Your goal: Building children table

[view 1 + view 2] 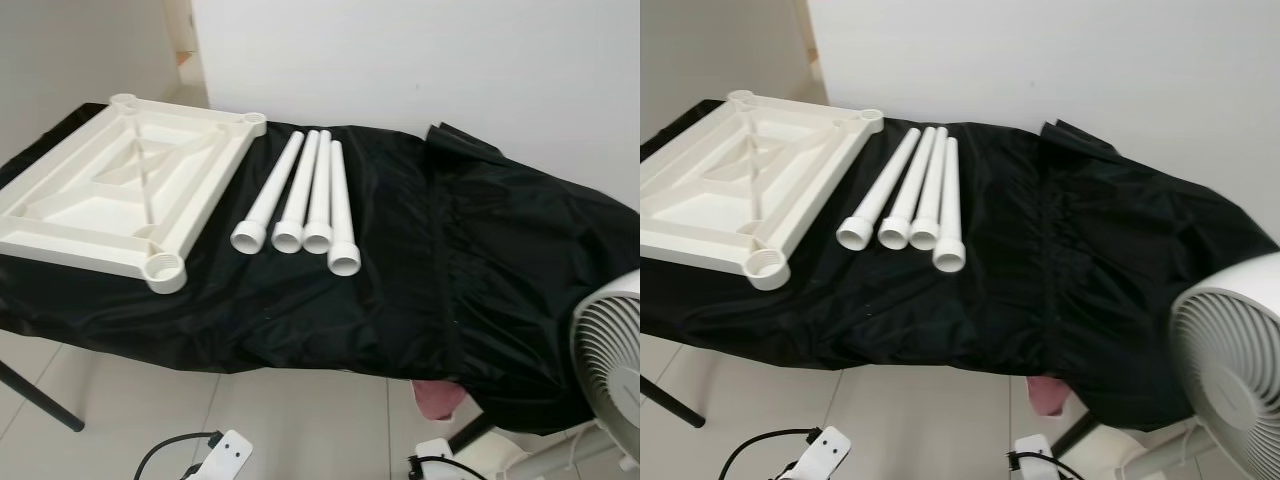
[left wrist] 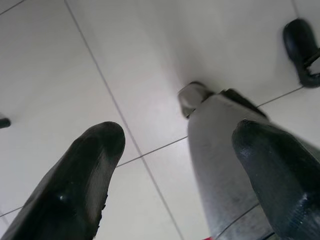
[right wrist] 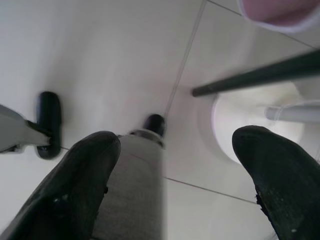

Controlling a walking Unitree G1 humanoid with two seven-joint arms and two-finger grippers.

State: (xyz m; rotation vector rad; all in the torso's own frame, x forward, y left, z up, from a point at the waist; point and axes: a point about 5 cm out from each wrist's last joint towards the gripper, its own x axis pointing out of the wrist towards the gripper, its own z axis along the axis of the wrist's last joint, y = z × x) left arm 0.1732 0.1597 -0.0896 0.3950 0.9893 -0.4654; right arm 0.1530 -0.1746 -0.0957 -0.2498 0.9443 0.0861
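Left gripper (image 2: 172,180) and right gripper (image 3: 175,185) hang low over pale tiled floor (image 2: 75,75), fingers spread wide, holding nothing. Farther ahead, well apart on black cloth-covered table (image 1: 480,260): four white plastic tube legs (image 1: 300,200); upturned white plastic tabletop (image 1: 110,190) just beside them.

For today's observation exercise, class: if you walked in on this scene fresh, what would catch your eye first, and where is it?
First, the four white table legs lying side by side near the middle of the black cloth, pale against dark. To their left lies the white tabletop, upside down, ribs and corner sockets showing. A white fan stands at the right edge, while the left claw and right claw hang open over the tiled floor.
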